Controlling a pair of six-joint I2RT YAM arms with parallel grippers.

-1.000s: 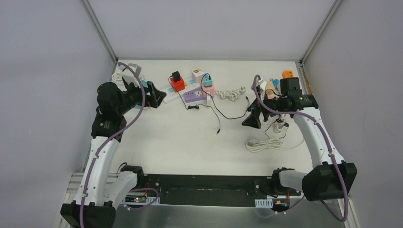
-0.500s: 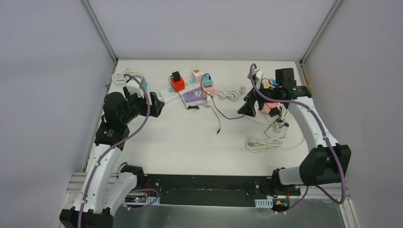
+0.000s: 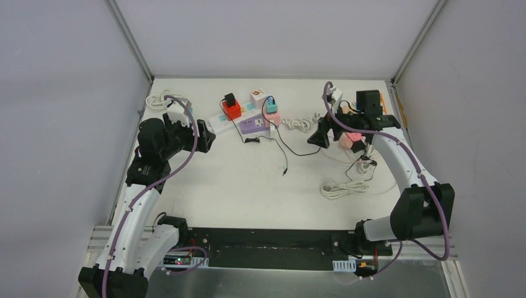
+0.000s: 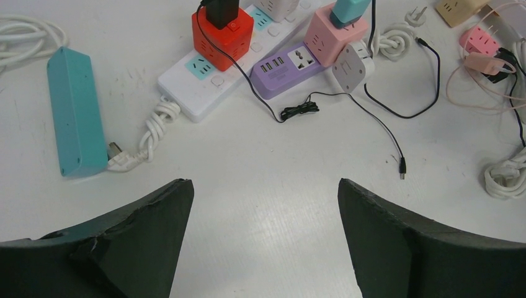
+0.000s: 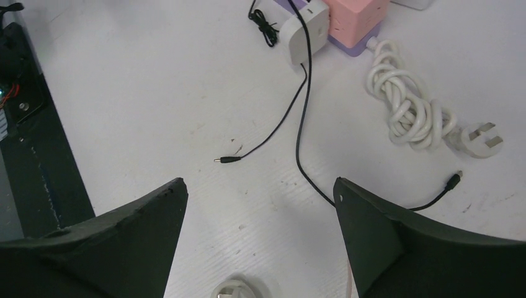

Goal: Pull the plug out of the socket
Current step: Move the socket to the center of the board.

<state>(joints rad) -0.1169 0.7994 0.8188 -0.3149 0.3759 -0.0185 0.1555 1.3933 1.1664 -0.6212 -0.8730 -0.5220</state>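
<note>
A white power strip (image 4: 205,77) lies at the back of the table. A red cube socket (image 4: 223,37) sits on it with a black plug (image 4: 220,9) pushed into its top. Beside it a pink cube socket (image 4: 327,38) carries a teal plug (image 4: 349,9). A purple socket (image 4: 285,65) has a white adapter (image 4: 352,62) at its end. My left gripper (image 4: 263,186) hangs open and empty over bare table, left of and nearer than the strip (image 3: 218,121). My right gripper (image 5: 258,183) is open and empty too, right of the pink cube (image 5: 356,18).
A teal power strip (image 4: 74,112) lies at the far left. A coiled white cable (image 5: 406,105) ends in a loose plug (image 5: 481,139). Thin black leads (image 4: 402,167) trail across the middle. Small chargers (image 3: 356,133) and another white coil (image 3: 341,186) crowd the right side.
The right gripper has moved away from me and slightly left, toward the sockets. The left gripper has drawn back a little toward me and turned. Both stayed open.
</note>
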